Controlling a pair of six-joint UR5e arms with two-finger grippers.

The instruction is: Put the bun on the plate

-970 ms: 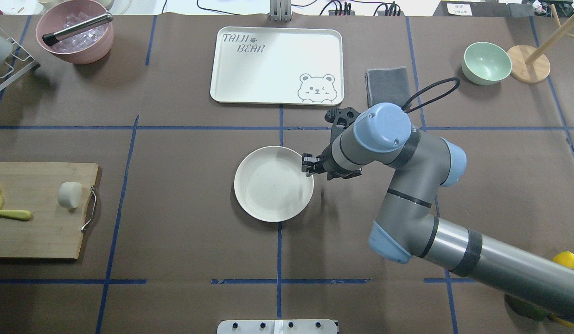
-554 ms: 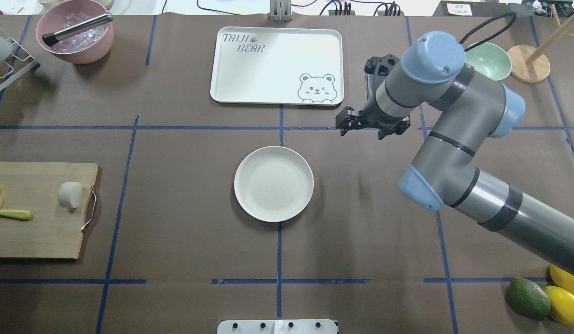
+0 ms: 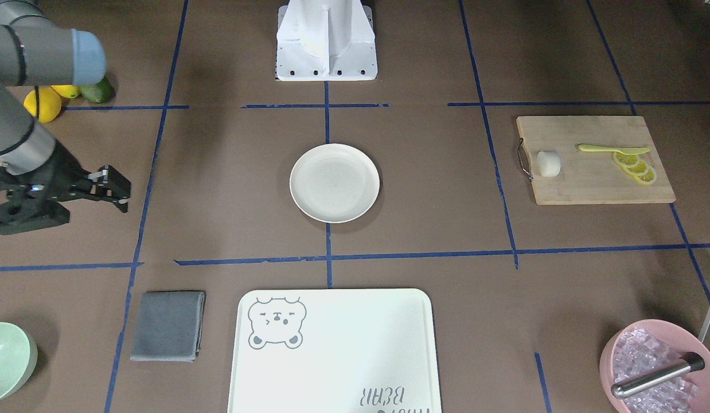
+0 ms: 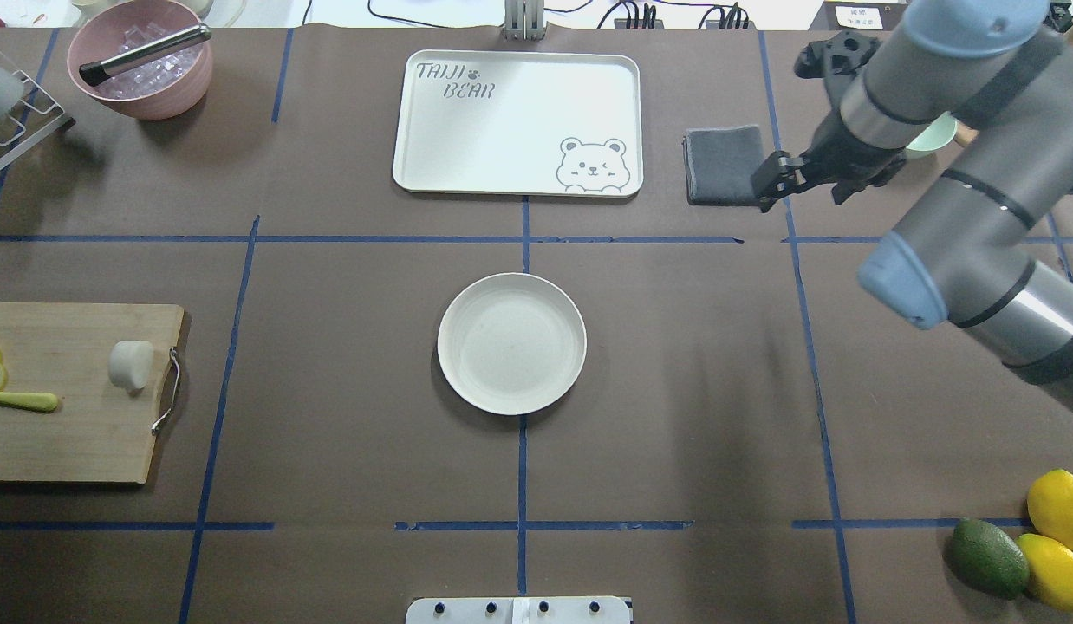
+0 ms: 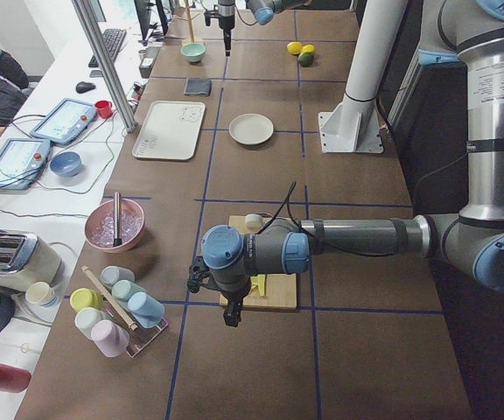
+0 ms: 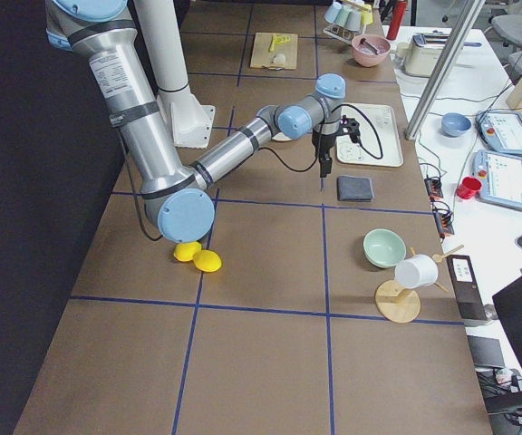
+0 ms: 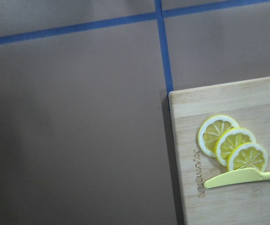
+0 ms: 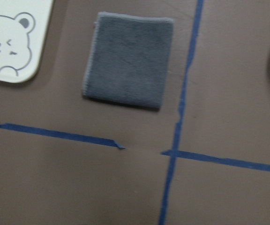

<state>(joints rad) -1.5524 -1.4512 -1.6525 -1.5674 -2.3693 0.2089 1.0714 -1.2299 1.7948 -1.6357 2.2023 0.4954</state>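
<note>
The bun (image 4: 131, 364) sits on the wooden board (image 4: 68, 433), at the 9 o'clock side of the worktop (image 4: 328, 364). It is close to the board's metal handle (image 4: 166, 392). We think it lies there because nothing has picked it up yet.

The plate (image 4: 511, 344) waits in the middle of the worktop with nothing on it. It is well apart from the bun, which is at 9 o'clock from it. That open spot looks easy to reach.

The right arm (image 4: 978, 199) hangs at about 2 o'clock from the plate, just beside the grey cloth (image 4: 723, 165). Its jaws are apart and hold nothing. We think it is out of the way there, so the plate is free.

The left arm (image 5: 366, 236) hangs over the end of the board with the lemon slices (image 7: 232, 143), at 9 o'clock from the bun. We cannot tell if its jaws are apart or together. It is the arm nearest the bun, so we guess it does the picking.

The bun is small, white and smooth, like a short fat drum. It seems to lie on its side. It is far smaller than the plate.
</note>
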